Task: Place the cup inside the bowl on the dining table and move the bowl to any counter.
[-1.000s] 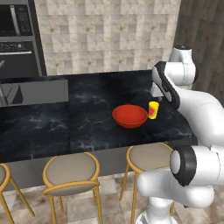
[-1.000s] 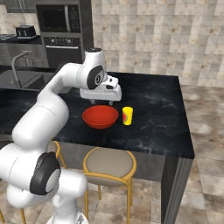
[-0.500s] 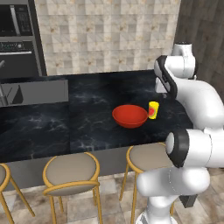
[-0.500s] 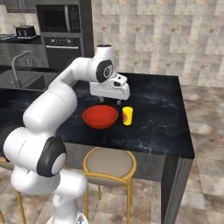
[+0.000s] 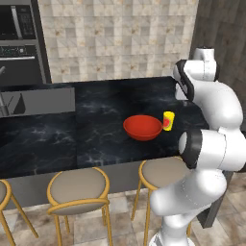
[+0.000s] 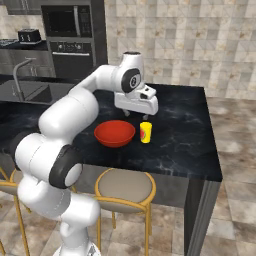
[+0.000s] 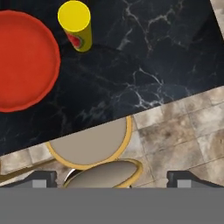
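Above the dining table (image 6: pixel 185 135) my gripper (image 6: pixel 137 114) hangs in the air, up over the near edge of the black marble top and well clear of it. Its two finger tips (image 7: pixel 43 178) sit wide apart at the bottom corners of my hand view, so the jaws are spread wide with nothing between them.

The cup (image 6: pixel 145 132) stands upright on the marble below and a little toward the far side from my gripper, apart from it. In my hand view the cup (image 7: pixel 76 25) lies toward the top left, well off the line between my tips, its red mark facing down the picture. Just beside it, on the side away from the table's end, sits the bowl (image 6: pixel 114 133), close to the cup but not touching it; from the left base view the bowl (image 5: pixel 142 127) lies left of the cup (image 5: pixel 168 120).

Both rest near the stool-side edge of the table, and a stool (image 6: pixel 123 186) stands right below them on the tiled floor (image 6: pixel 235 210).
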You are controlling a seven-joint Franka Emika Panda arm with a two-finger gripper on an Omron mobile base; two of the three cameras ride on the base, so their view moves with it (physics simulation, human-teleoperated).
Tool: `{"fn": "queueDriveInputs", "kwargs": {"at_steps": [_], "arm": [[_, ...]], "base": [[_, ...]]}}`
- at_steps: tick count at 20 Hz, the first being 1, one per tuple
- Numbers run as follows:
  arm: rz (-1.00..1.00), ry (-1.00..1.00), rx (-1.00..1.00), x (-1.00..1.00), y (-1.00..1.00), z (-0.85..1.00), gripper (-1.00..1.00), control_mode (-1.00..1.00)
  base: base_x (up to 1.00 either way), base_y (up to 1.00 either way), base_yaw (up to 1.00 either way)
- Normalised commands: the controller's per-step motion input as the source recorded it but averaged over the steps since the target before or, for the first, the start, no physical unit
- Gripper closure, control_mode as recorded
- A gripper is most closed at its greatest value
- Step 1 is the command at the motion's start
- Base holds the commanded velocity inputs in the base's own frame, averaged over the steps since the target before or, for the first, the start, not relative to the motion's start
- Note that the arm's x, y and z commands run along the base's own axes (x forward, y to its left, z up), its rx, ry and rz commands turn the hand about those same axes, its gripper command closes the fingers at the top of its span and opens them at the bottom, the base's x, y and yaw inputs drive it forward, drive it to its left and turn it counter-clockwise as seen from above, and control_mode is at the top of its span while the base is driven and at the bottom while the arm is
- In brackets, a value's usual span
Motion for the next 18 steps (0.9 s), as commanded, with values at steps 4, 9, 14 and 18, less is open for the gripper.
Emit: {"fn": "queueDriveInputs", "kwargs": {"at_steps": [4,9,14,18], "arm": [[0.00,0.00,0.07,0.28,-0.11,-0.31,-1.00,-1.00],[0.00,-0.01,0.10,0.26,-0.02,-0.26,-1.00,-1.00],[0.00,-0.03,0.10,0.25,0.00,-0.11,-1.00,-1.00],[0.01,-0.05,0.10,0.23,0.00,-0.07,-1.00,-1.00]], "base": [[0.00,0.00,0.00],[0.00,0.00,0.00],[0.00,0.00,0.00],[0.00,0.00,0.00]]}}
